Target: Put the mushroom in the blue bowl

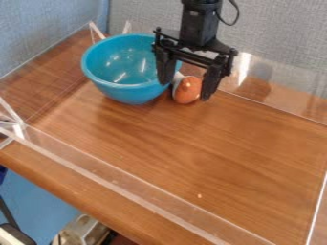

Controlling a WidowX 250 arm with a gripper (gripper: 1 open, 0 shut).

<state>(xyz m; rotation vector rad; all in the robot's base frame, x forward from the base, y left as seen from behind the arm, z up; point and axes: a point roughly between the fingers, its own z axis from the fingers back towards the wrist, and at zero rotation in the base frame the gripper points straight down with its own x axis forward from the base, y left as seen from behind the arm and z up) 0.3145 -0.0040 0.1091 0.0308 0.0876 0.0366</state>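
Observation:
The blue bowl [125, 69] stands at the back left of the wooden table, glossy inside and holding nothing. Just right of it the mushroom [188, 90] rests on the wood, its orange-brown cap showing. My black gripper [190, 84] points straight down over the mushroom, open, with one finger on each side of it. The left finger [166, 76] stands close to the bowl's right rim. I cannot tell whether the fingertips touch the table.
Clear acrylic walls [274, 69] run around the wooden table [192, 144]. A gray fabric wall stands behind the bowl. The table's near edge lies at the lower left.

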